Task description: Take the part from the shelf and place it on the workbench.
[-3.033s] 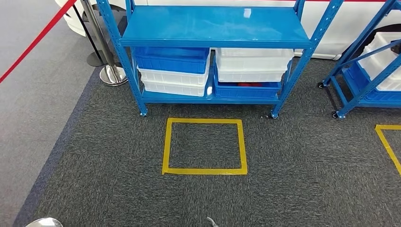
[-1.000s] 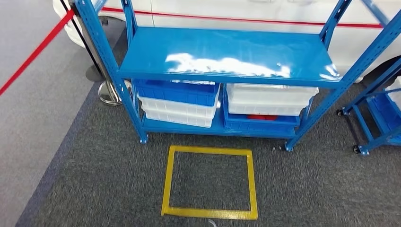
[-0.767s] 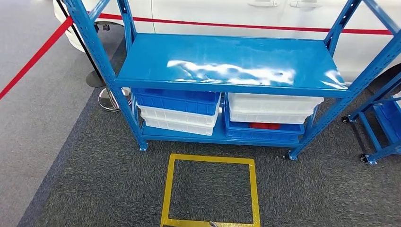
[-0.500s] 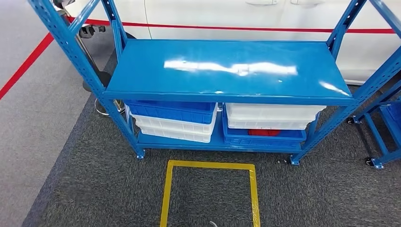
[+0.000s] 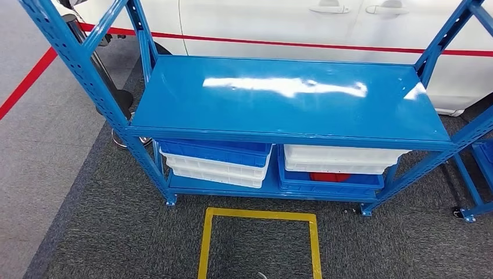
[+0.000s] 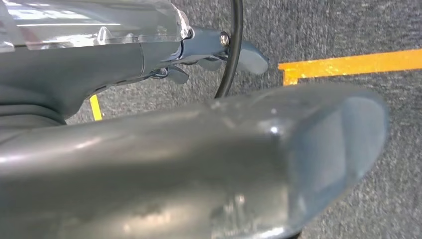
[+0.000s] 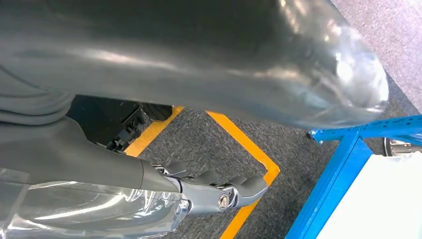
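Observation:
A blue metal shelf (image 5: 290,99) stands straight ahead in the head view, its upper board bare and glossy. On its lower level sit stacked bins: a blue bin (image 5: 215,152) over a white one (image 5: 212,173) on the left, a white bin (image 5: 343,156) over a blue one (image 5: 325,186) on the right. Something red (image 5: 329,176) shows inside that lower right blue bin, mostly hidden. My left hand (image 6: 149,149) hangs over the carpet with fingers (image 6: 244,52) extended and nothing in it. My right hand (image 7: 199,59) hangs likewise, fingers (image 7: 234,191) extended and empty, near the shelf's blue leg (image 7: 343,164).
A yellow tape square (image 5: 203,244) marks the dark carpet just before the shelf. A white car (image 5: 279,23) with a red barrier belt in front of it stands close behind. A red barrier belt (image 5: 26,84) and a post (image 5: 93,52) are at the left. Another blue rack (image 5: 479,174) stands at the right.
The camera has moved closer to the shelf: the shelf looms larger and lower in the picture, the yellow square has slid toward the bottom edge, and more of the car shows.

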`<control>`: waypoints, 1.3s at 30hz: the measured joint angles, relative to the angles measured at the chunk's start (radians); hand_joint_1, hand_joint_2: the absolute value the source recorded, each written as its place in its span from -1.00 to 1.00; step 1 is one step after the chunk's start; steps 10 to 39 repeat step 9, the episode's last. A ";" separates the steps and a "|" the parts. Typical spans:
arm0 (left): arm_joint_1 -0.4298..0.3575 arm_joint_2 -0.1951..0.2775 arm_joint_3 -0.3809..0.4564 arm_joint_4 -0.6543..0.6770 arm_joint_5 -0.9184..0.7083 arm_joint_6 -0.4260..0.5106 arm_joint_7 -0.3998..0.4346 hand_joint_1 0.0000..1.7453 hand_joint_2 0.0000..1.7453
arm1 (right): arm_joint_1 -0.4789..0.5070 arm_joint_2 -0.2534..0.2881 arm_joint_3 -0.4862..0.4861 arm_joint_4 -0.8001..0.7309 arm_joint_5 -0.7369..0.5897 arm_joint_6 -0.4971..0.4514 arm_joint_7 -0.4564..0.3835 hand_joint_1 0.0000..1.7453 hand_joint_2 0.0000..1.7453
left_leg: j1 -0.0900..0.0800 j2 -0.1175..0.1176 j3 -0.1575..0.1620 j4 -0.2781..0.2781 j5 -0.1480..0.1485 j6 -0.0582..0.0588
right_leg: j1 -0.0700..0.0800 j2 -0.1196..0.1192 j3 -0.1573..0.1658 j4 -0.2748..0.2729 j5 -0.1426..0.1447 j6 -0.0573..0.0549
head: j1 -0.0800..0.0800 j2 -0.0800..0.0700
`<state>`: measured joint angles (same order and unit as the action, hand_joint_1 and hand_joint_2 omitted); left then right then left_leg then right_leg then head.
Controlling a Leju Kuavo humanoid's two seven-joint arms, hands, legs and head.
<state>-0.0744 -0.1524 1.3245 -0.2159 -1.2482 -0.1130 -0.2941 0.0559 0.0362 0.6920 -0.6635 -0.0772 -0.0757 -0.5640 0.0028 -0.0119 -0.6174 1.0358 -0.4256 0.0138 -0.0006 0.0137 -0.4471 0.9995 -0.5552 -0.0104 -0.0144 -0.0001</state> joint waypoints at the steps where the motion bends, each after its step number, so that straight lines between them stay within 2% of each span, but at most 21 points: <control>1: -0.001 0.000 0.000 0.000 0.000 0.003 0.000 -1.00 0.00 | 0.000 0.000 -0.001 0.001 -0.001 0.000 0.001 -1.00 0.00 | 0.000 0.000 0.003 0.000 -0.004 0.002 | 0.000 0.000 0.004 -0.003 -0.001 0.000 | 0.000 0.000; 3: -0.001 0.000 0.000 0.000 -0.001 0.008 0.000 -1.00 1.00 | -0.002 0.001 -0.002 0.003 -0.006 -0.002 0.002 -1.00 1.00 | -0.001 0.000 0.006 0.000 -0.008 0.006 | 0.000 -0.001 0.014 -0.017 -0.009 -0.002 | 0.000 0.000; 9: -0.002 0.000 0.000 0.000 -0.001 0.013 -0.003 -1.00 1.00 | -0.017 0.016 -0.011 0.051 -0.020 0.000 0.020 -1.00 1.00 | -0.003 0.002 0.010 -0.001 -0.010 0.009 | -0.002 -0.003 0.029 -0.037 -0.019 0.004 | 0.000 0.000; 39: -0.002 0.000 0.000 0.000 -0.001 0.013 -0.003 -1.00 1.00 | -0.017 0.016 -0.011 0.051 -0.020 0.000 0.020 -1.00 1.00 | -0.003 0.002 0.010 -0.001 -0.010 0.009 | -0.002 -0.003 0.029 -0.037 -0.019 0.004 | 0.000 0.000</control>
